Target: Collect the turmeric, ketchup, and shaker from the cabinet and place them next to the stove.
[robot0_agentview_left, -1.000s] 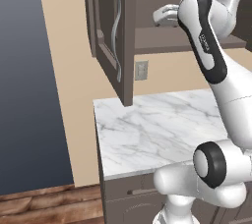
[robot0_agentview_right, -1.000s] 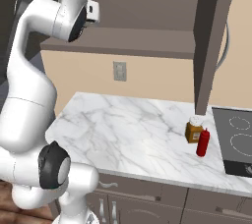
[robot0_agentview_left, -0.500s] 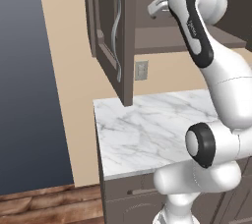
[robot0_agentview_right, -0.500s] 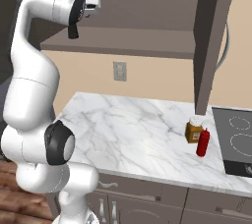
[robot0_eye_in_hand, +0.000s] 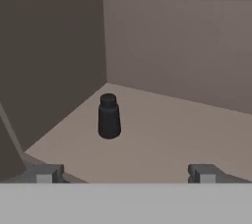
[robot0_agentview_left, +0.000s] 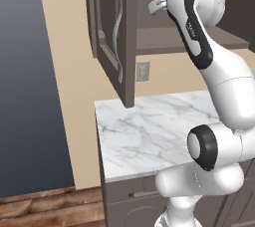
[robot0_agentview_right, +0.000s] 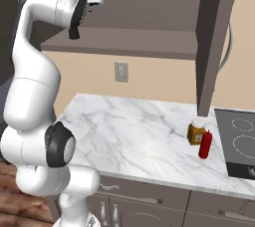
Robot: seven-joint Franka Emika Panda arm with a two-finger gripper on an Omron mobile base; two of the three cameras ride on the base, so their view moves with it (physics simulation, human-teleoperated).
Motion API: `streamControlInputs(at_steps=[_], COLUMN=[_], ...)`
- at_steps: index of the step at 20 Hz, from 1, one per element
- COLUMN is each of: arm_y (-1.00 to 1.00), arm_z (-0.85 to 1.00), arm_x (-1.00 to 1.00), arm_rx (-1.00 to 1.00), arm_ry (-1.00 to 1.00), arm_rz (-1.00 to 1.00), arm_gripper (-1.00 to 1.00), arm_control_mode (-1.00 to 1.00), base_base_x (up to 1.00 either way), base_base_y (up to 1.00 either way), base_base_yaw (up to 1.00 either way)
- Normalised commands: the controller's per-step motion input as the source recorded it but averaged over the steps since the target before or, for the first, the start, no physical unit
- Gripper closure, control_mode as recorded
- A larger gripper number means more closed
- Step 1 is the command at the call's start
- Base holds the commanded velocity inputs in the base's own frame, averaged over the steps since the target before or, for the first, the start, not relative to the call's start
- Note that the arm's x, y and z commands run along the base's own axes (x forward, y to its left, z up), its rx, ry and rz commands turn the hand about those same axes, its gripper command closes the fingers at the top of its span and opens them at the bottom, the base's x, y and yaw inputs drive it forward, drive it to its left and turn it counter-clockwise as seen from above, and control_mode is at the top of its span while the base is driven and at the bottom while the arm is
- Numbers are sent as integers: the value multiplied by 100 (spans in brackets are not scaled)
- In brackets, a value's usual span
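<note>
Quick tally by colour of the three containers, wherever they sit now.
Amber-brown: 1, turmeric jar, on the counter by the stove
Red: 1, ketchup bottle, beside the jar
Dark: 1, shaker, on the cabinet shelf
Total: 3

Arm: I see it swung further left, toward the cabinet (robot0_agentview_left: 112, 32) interior.
Gripper (robot0_eye_in_hand: 123, 171): raised, now at shelf level.

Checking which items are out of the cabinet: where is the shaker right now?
In the hand view the shaker stands upright on the cabinet shelf, near its back corner, ahead of the open jaws and apart from them.
</note>
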Motion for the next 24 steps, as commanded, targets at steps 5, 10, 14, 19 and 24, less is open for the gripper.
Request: streamControlInputs(at_steps=[5,10,14,19,24], arm_y=[6,32,32,23,11], arm_z=[-8,-5,0,-3,-16], arm_x=[10,17,19,27,25], arm_rx=[-3,0,0,0,0], arm_ry=[0,-3,-5,-7,-1], arm_rz=[0,0,0,0,2], arm_gripper=[-100,-100,-100,-100,-100], arm_control_mode=[-100,-100,-100,-100,-100], base_base_x=[0,0,0,0,0], base_base_y=[0,0,0,0,0], base_base_yaw=[0,0,0,0,0])
